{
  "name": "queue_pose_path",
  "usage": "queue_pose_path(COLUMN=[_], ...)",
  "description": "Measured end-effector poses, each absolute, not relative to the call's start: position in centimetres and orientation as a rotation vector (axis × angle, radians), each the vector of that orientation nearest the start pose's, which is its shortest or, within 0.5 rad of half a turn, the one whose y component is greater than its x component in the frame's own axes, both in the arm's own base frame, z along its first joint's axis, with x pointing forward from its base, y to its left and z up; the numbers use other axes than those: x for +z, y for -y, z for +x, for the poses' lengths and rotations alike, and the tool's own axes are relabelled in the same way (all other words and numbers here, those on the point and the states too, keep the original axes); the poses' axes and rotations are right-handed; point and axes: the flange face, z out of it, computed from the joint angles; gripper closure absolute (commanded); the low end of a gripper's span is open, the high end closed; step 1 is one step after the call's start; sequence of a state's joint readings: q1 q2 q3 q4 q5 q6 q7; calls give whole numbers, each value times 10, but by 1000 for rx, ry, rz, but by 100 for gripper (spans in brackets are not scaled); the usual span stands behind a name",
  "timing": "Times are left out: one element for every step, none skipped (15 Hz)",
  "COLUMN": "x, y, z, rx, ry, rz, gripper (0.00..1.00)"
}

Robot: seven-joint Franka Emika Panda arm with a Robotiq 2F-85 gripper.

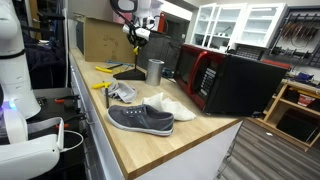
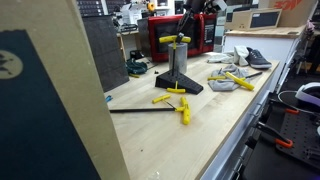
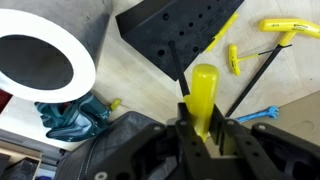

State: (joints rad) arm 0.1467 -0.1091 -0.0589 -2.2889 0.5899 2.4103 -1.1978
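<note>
Nearest the wrist camera, the Robotiq gripper has its jaws clamped on the yellow grip of a T-handle tool. In both exterior views the tool is held from above, its shaft reaching down into a hole in a black base plate. The plate is drilled with rows of small holes and lies flat on the wooden countertop. Just beside the plate a metal cup stands upright. Seen from above, its rim looks pale and its inside dark, and I cannot tell whether anything is in it. A crumpled teal cloth lies close to the cup. More yellow-handled tools lie loose on the wood near the plate. Farther along the counter are a grey shoe, a crumpled white cloth just behind it, and a red-and-black microwave. A cardboard box stands there too, its contents hidden. Any lettering on these is too small to read.
</note>
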Motion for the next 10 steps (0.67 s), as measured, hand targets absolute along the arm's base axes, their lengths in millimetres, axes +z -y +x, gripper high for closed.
queue_pose_path(x=[421,421,422,422,424,424,424,423,422,421], y=[-49,-51,-52,-55,-58,-62,-65,-69,-71,-74], z=[518,519,519,519,520,521,521,521,520,519], rx=[-609,-608,-600,-587,-572,-557,-530,-496,-463,-434], ry=[1228,1259,1298,1337,1377,1418,1455,1494,1538,1578], rz=[-2536,-2524,-2513,-2501,-2491,-2481,-2469,-2454,-2438,-2423], gripper=[94,94,94,94,69,50,45,38,29,22])
